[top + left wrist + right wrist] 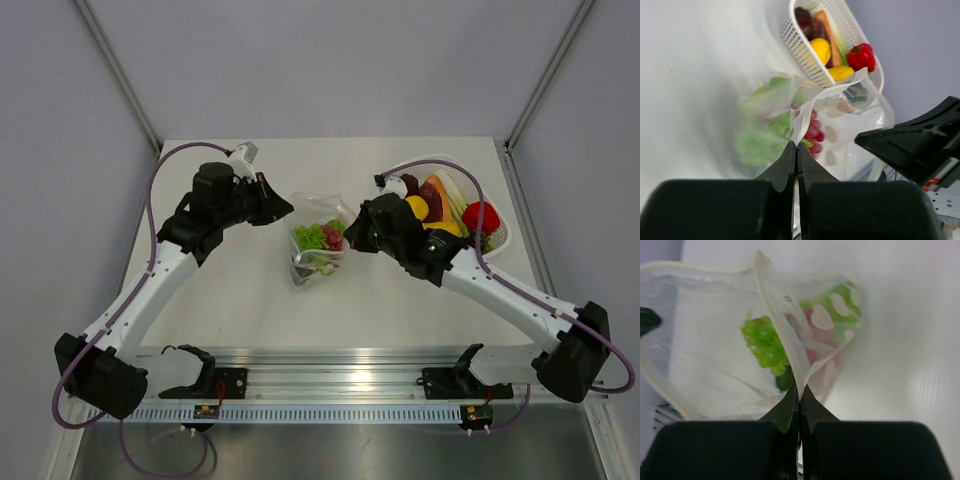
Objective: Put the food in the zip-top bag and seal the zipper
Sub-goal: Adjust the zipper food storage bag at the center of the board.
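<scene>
Food sat in two places. A bunch of green grapes [765, 342] and a bunch of red grapes [812, 132] lay inside the zip-top bag [320, 240], with something leafy and green beside them that was too blurred to name. The single clear bag hung above the table [250, 290] between the two arms.

The left gripper [285, 210] touched the bag's upper left corner. In its wrist view the jaws were pressed together, with the bag's pale edge pinched between them. The right gripper [350, 232] met the opposite side of the bag in the same way, jaws closed tight on the edge and no gap showing. The zipper [705, 271] stood parted, so the mouth gaped open between the two grips.

One white lattice basket [508, 232] stood just behind the right gripper, well apart from the left. It held seven pieces I could count — a carrot [827, 30], a lemon [821, 50], a red pepper [861, 56], a second yellow piece [840, 73], two dark purple ones [802, 17] and a pale green stalk [840, 42].
</scene>
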`<control>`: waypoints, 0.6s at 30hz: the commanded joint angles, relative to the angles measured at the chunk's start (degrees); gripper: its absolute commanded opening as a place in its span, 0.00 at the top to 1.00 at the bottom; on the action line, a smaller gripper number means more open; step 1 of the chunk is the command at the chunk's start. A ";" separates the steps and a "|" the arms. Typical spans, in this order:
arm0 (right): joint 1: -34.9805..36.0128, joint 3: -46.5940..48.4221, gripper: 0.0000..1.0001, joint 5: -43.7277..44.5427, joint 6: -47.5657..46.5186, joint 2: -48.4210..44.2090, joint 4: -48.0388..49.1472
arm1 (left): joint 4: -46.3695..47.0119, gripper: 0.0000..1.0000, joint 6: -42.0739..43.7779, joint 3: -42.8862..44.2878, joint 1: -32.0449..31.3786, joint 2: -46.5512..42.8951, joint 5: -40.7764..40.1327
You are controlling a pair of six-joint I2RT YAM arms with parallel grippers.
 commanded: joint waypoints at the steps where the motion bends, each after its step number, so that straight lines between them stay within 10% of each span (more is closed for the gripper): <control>1: -0.18 -2.96 1.00 2.45 1.50 5.63 -0.12 | -2.51 1.00 1.84 -1.88 0.17 5.08 -3.98; 12: -0.18 2.75 0.96 5.17 -1.49 8.36 -2.93 | -2.17 1.00 2.19 -0.39 -0.09 1.49 -2.40; 18: -0.18 5.56 0.35 10.88 -3.69 7.05 -8.03 | -1.29 1.00 1.13 -0.92 -0.62 -0.53 -1.60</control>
